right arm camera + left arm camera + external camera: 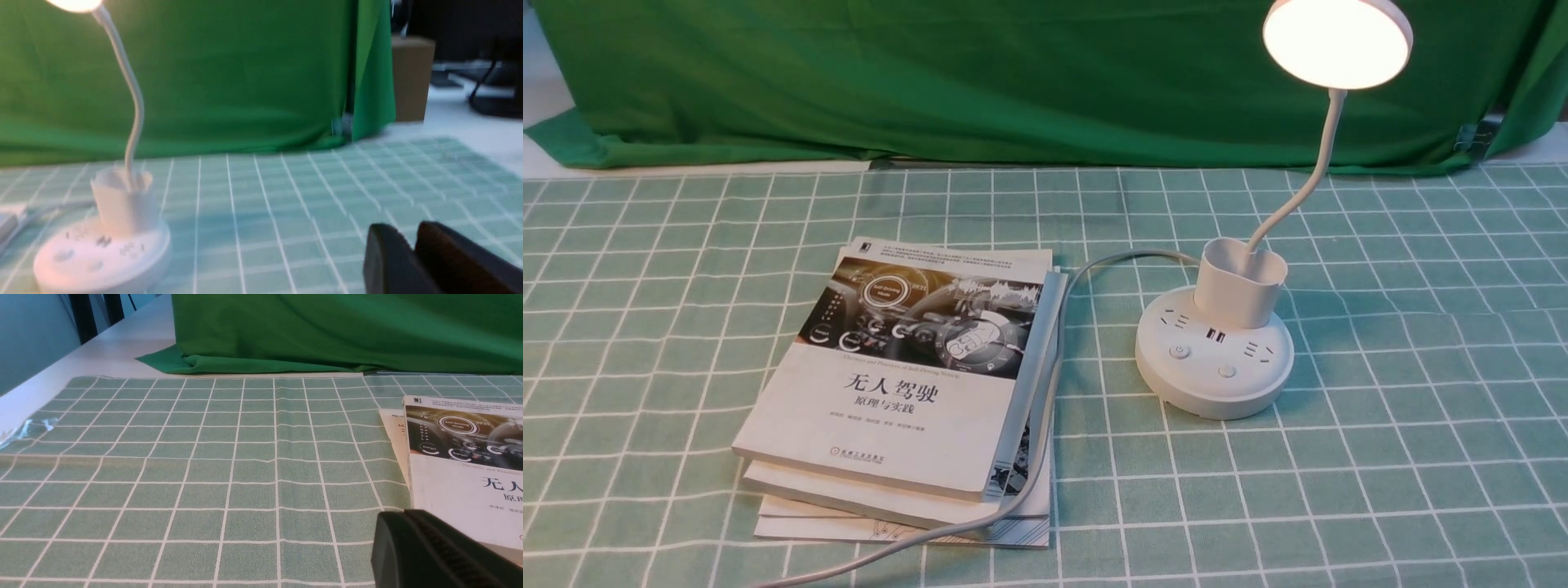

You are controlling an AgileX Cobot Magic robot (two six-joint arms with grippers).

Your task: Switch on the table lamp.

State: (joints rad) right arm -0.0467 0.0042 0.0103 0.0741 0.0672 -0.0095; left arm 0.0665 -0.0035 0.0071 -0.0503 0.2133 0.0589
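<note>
The table lamp stands right of centre on the checked cloth, and its round disc head (1337, 41) glows warm white. A thin neck rises from the cup-shaped holder (1240, 286) on the puck base (1214, 359), which has two buttons (1178, 352) toward the front. Neither gripper shows in the front view. In the right wrist view the lamp base (102, 257) sits well apart from my right gripper (408, 234), whose dark tips stand slightly apart with nothing between them. My left gripper (404, 514) hangs over the cloth beside the book with its fingers pressed together.
A stack of books (907, 384) lies left of the lamp, and the lamp's white cord (1045, 425) runs along its right edge to the front. A green backdrop (1013, 82) closes off the far side. A cardboard box (412, 77) stands beyond the cloth's right end.
</note>
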